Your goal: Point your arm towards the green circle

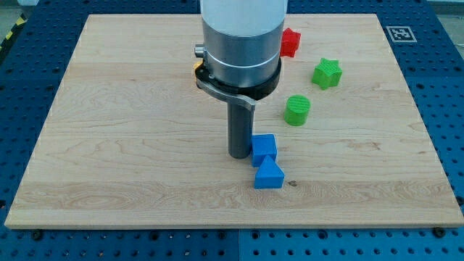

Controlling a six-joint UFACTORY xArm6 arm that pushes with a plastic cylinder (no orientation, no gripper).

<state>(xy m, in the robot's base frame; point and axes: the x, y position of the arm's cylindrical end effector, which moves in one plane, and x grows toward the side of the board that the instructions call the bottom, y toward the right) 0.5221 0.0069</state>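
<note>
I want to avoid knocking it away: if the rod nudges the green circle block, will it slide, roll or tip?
The green circle stands on a flat end, squat and wide, so it would probably slide rather than tip. Its round side may make it spin or veer off an off-centre push. It looks like small, light plastic on smooth wood, so it could move easily. My tip is at its lower left.

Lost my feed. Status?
My tip touching blue block at its left. Green circle up-right, apart. Blue block partly between.

We see two blue blocks touching near centre on our desk, a green star and red block far right.
</note>
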